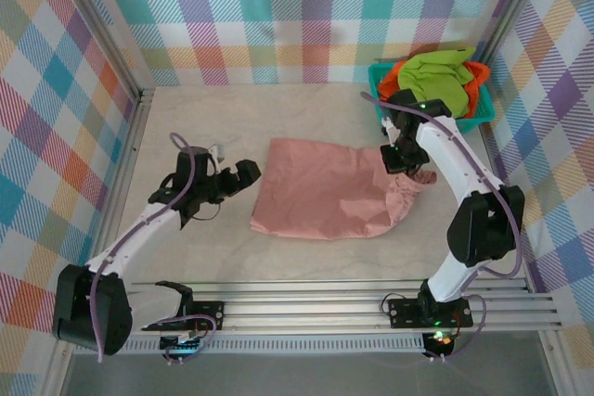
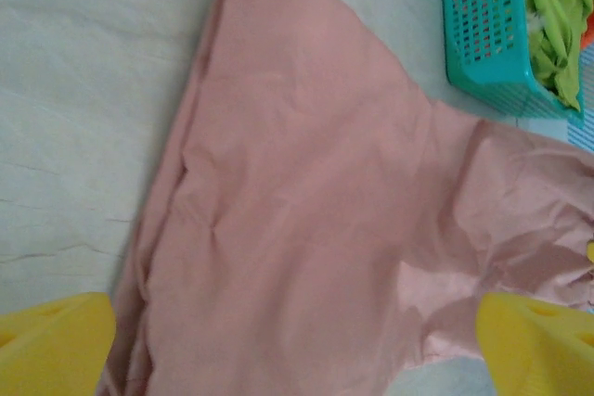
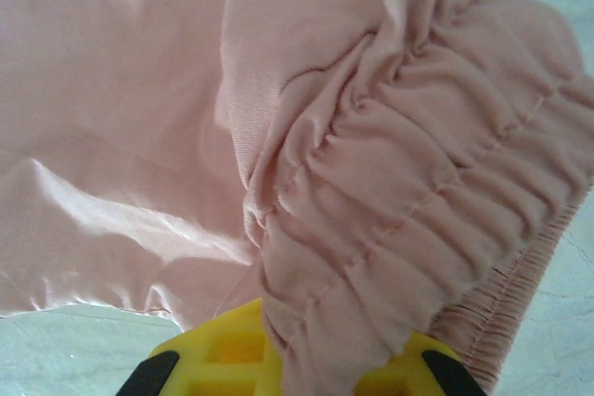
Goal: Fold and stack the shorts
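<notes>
The dusty pink shorts [image 1: 320, 190] lie spread flat mid-table, their right end bunched up. My right gripper [image 1: 406, 162] is shut on that gathered waistband [image 3: 408, 192], the elastic folds pinched between its yellow fingers [image 3: 223, 354]. My left gripper [image 1: 243, 176] hovers open just off the shorts' left edge. In the left wrist view its yellow fingertips [image 2: 56, 345] stand wide apart over the pink cloth [image 2: 306, 210] with nothing between them. The lime green shorts [image 1: 436, 76] and bright orange shorts [image 1: 478, 76] sit heaped in the basket.
A teal plastic basket [image 1: 380, 90] stands at the back right corner, also seen in the left wrist view [image 2: 483, 34] with green fabric [image 2: 557, 16] inside. Checkered walls enclose the pale table [image 1: 213, 118] on three sides. An aluminium rail [image 1: 325, 308] runs along the near edge.
</notes>
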